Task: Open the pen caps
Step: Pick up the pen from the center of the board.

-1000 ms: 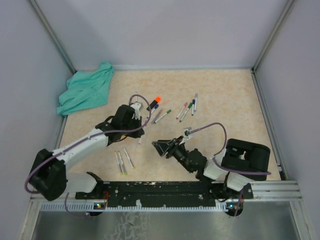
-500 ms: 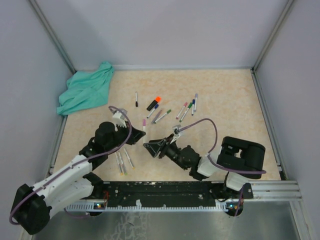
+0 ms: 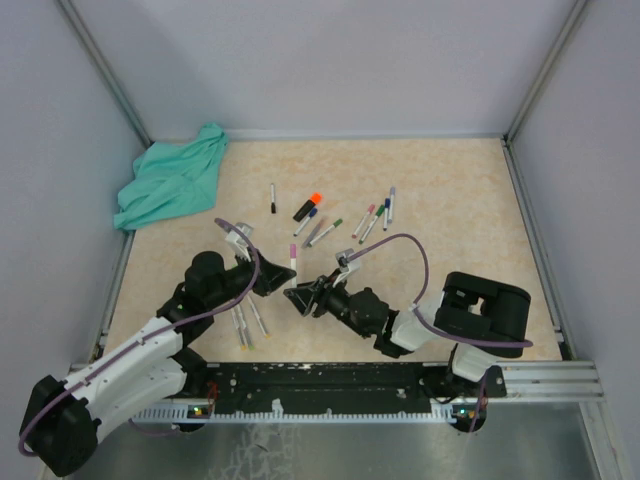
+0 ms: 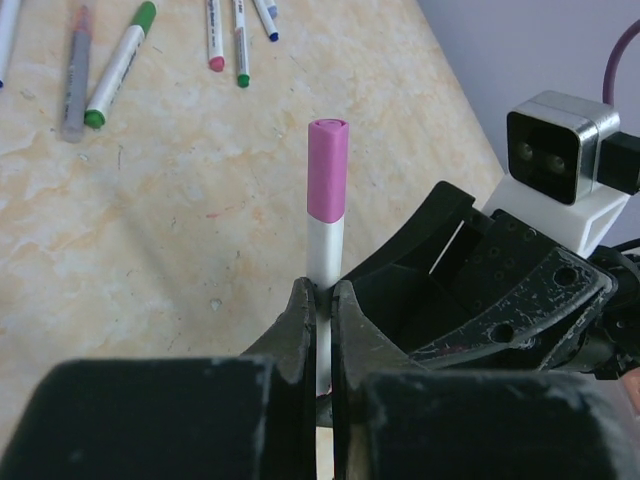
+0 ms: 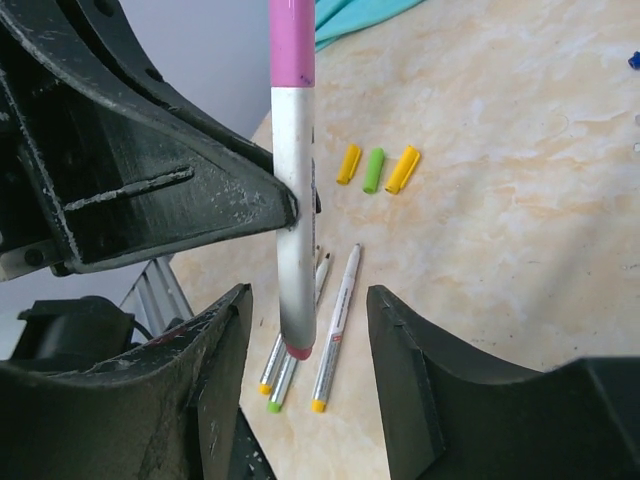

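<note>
Jutting above left tool [image 4: 318, 300], pink cap [image 4: 328, 170]

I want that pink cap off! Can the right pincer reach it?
Probably yes: the left pincer grips only the white barrel, leaving the pink cap bare, and the open right pincer is close.

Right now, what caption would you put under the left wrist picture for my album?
Left end effector shut on a white pen, its pink cap still on.

Lab test cell: grey walls [image 3: 330, 60], aluminium frame [image 3: 104, 68].
</note>
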Action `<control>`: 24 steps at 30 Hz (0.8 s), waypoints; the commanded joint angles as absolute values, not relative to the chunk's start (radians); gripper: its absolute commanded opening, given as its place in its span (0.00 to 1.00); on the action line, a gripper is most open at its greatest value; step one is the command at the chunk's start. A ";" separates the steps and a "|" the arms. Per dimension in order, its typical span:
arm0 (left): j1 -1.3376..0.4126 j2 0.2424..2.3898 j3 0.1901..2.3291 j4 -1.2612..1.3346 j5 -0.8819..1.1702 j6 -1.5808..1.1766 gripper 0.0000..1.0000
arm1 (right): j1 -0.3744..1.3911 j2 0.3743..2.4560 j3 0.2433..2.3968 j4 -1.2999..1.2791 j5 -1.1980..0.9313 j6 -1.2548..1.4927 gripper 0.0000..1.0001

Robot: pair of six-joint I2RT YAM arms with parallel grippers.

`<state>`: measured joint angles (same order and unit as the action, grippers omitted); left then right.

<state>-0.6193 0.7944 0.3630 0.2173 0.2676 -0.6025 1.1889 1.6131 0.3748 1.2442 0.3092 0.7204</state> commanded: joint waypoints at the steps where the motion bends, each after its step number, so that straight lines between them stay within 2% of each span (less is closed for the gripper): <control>1: -0.615 0.783 0.347 0.283 0.337 -0.607 0.00 | 1.193 1.611 0.417 1.243 0.334 0.709 0.49; 10: -0.615 0.811 0.340 0.306 0.386 -0.608 0.00 | 1.192 1.607 0.417 1.238 0.339 0.712 0.32; 13: -0.615 0.813 0.338 0.310 0.387 -0.604 0.02 | 1.192 1.606 0.414 1.244 0.338 0.710 0.23; 15: -0.615 0.813 0.336 0.315 0.390 -0.603 0.11 | 1.192 1.606 0.407 1.262 0.337 0.710 0.13; 18: -0.615 0.815 0.339 0.318 0.388 -0.603 0.36 | 1.192 1.607 0.395 1.288 0.335 0.710 0.00; 21: -0.615 0.804 0.352 0.311 0.377 -0.619 0.54 | 1.192 1.609 0.387 1.309 0.322 0.708 0.00; 24: -0.612 0.792 0.391 0.279 0.356 -0.629 0.63 | 1.193 1.614 0.377 1.355 0.303 0.696 0.00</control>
